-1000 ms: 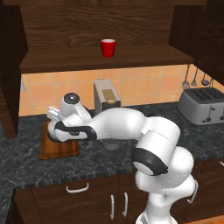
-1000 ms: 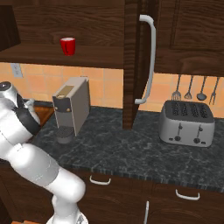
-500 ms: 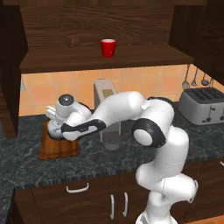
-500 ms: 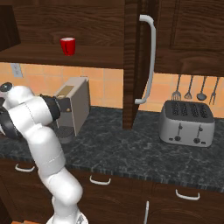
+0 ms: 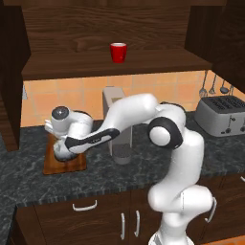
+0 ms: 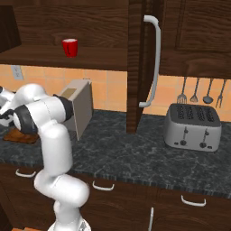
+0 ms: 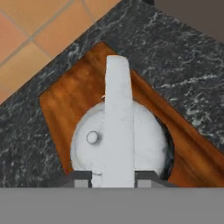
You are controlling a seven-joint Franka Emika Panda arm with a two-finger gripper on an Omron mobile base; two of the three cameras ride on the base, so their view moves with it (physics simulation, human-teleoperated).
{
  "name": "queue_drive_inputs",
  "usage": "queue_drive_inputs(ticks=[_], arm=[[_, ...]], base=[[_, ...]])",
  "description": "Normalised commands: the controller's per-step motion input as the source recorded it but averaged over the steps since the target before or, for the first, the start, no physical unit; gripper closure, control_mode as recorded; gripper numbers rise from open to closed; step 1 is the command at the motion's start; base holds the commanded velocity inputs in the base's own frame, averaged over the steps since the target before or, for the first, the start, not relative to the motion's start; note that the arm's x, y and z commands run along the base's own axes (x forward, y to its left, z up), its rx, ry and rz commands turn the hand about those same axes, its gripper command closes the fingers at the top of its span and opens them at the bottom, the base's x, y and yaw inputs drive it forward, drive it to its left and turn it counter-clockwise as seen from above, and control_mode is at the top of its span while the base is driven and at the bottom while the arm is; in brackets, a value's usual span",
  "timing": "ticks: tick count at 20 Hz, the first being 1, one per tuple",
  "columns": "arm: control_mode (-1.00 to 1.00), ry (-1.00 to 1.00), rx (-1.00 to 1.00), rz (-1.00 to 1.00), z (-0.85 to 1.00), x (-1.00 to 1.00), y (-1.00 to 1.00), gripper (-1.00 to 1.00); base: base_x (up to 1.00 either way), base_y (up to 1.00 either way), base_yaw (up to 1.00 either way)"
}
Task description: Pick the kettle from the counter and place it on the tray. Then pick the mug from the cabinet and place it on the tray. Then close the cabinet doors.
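The silver-grey kettle (image 7: 118, 144) sits upright on the reddish-brown wooden tray (image 7: 65, 100), which lies on the dark speckled counter (image 7: 183, 74). My gripper (image 7: 113, 177) hangs straight above the kettle. Its fingertips (image 7: 81, 178) stand on either side of the arched handle (image 7: 117, 109), slightly open, with a thin gap on one side. In the left base view my hand covers most of the kettle (image 5: 61, 153) on the tray (image 5: 51, 166). The red mug (image 5: 118, 51) (image 6: 70, 47) stands on the shelf of the open cabinet (image 5: 158, 61). A cabinet door (image 6: 135, 67) with its silver bar handle (image 6: 154, 63) stands swung out.
A boxy beige appliance (image 5: 114, 103) (image 6: 80, 106) stands just right of the tray, behind my forearm. The silver toaster (image 5: 222, 115) (image 6: 193, 127) sits far right, with utensils (image 6: 196, 92) hanging on the wall above it. The left door (image 5: 9, 76) juts out beside the tray.
My hand has shifted slightly left over the tray, and the elbow and upper arm have swung up and to the right. The mug and doors have not moved.
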Motion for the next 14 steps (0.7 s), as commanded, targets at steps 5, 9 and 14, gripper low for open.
queue_drive_inputs(ticks=[5, 9, 14], arm=[[-1.00, -0.06, 0.02, 0.00, 0.00, -0.10, 0.00, -1.00], [-1.00, -0.15, 0.06, 0.00, 0.12, -0.34, -0.12, -1.00], [-1.00, -0.12, 0.04, 0.00, 0.28, -0.82, -0.39, -1.00]], base=[[0.00, 0.00, 0.00], [0.00, 0.00, 0.00], [0.00, 0.00, 0.00]])
